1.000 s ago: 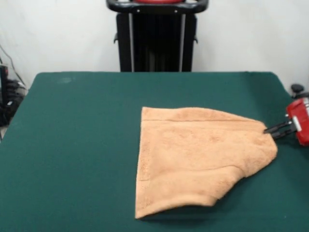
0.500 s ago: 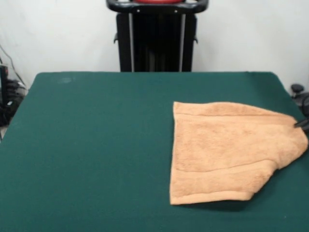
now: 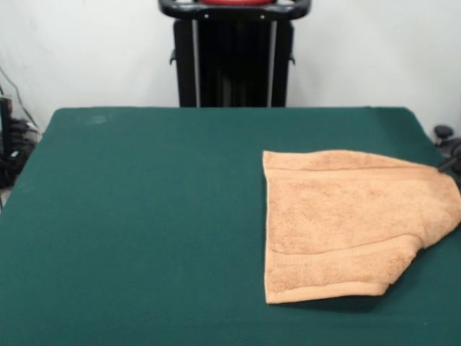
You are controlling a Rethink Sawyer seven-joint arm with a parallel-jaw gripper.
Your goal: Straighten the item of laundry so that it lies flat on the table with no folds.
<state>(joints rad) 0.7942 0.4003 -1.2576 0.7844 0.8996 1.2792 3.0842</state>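
The item of laundry (image 3: 346, 216), a light orange-tan towel, lies on the right side of the dark green table (image 3: 144, 216). Its left edge is straight. Its right side tapers to a point at the picture's right edge, and the front right corner is tucked in, leaving a slanted edge. A ribbed band runs along the front. Only the dark tips of my gripper (image 3: 448, 165) show at the right edge, shut on the towel's far right corner. The rest of the gripper is out of view.
The table's right edge runs close beside the towel's pointed end. A small dark knob (image 3: 441, 132) stands just off that edge. Cables (image 3: 10, 144) hang off the table's left side.
The gripper has pulled the towel well to the right across the table and has itself slid almost out of the picture. The towel's front edge now lies straighter.
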